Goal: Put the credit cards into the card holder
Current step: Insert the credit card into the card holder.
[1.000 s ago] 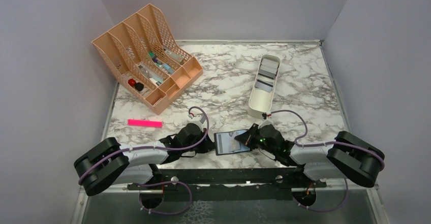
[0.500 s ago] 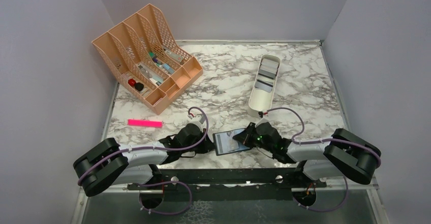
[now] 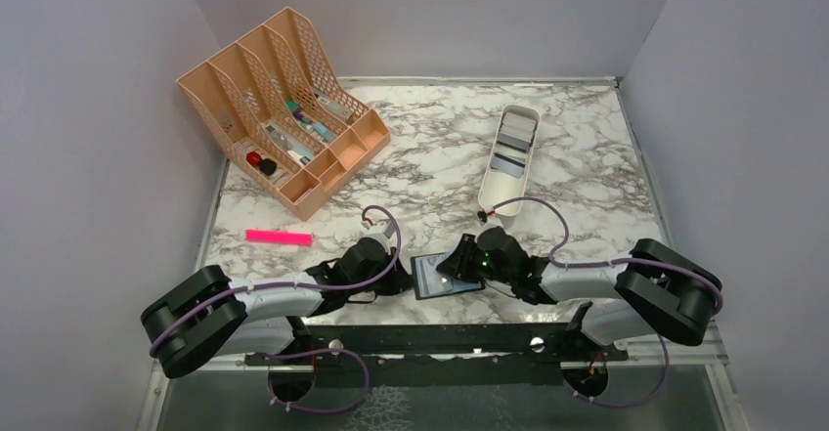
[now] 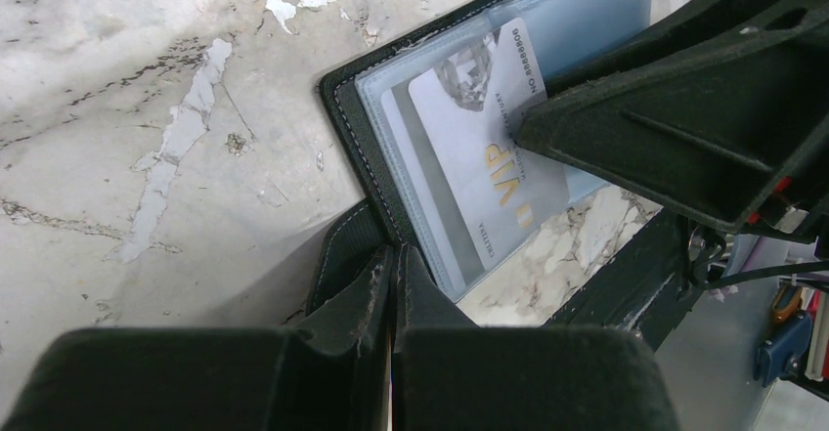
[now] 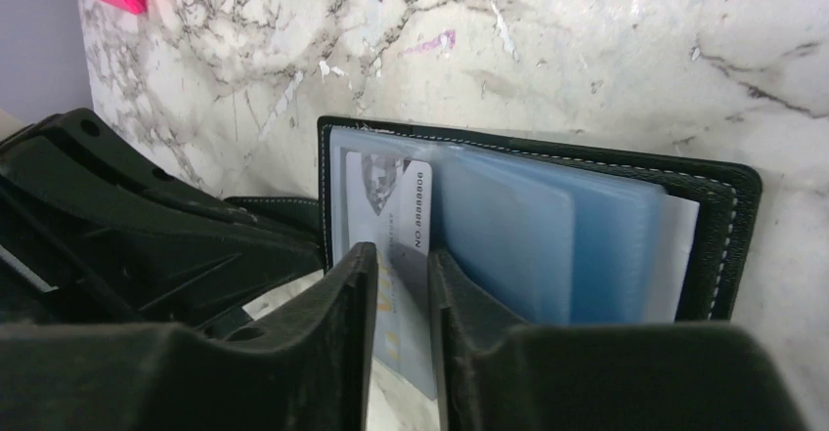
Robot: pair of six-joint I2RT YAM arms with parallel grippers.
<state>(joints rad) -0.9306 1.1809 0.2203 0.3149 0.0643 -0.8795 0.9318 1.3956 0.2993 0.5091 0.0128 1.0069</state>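
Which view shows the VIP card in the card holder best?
The left wrist view: the VIP card fills the middle, lettering readable. The right wrist view shows only its upper part, behind the right hand. From above it is too small.

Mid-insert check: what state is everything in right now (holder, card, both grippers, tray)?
card holder: lying open on the table, clear sleeves facing up.
VIP card: partly in a sleeve, one end sticking out.
left gripper: shut on the card holder's flap.
right gripper: open, fingers either side of the card's free end.
white tray: upright, cards inside.
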